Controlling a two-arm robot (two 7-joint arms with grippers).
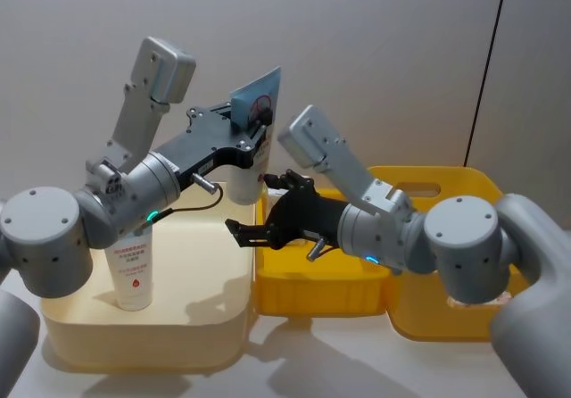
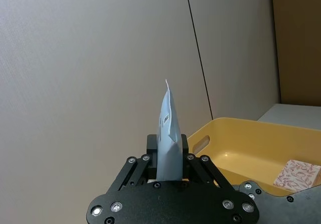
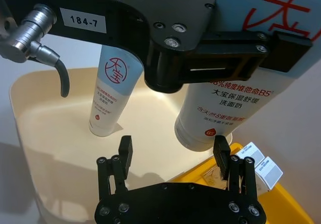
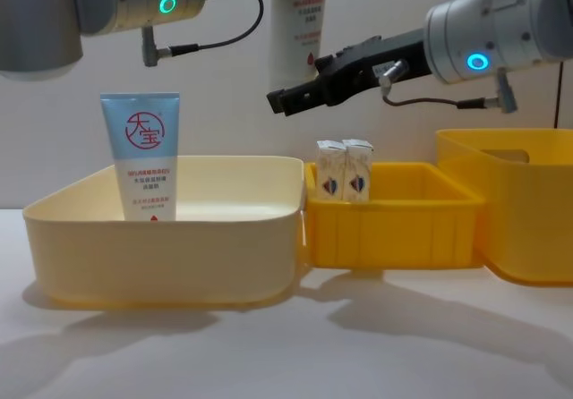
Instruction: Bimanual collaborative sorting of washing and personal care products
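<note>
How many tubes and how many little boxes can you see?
Tubes: 2, one standing in the cream bin, one in the left gripper.
Little boxes: 3, two blue-printed, one orange-patterned.
Total: 5

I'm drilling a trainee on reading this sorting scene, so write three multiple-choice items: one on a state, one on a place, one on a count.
1. The right gripper is:
A. open, holding nothing
B. shut on a carton
C. shut on a tube

2. The standing tube is:
A. in the large yellow bin
B. in the cream bin
C. on the table

3. The small cartons in the small yellow bin number:
A. one
B. two
C. four

Answers:
1 A: its fingers stand wide apart under the held tube, which the left gripper clamps near its pale blue end.
2 B: the chest view shows it upright behind the cream bin's front wall.
3 B: two cartons stand side by side at that bin's left end.
</note>
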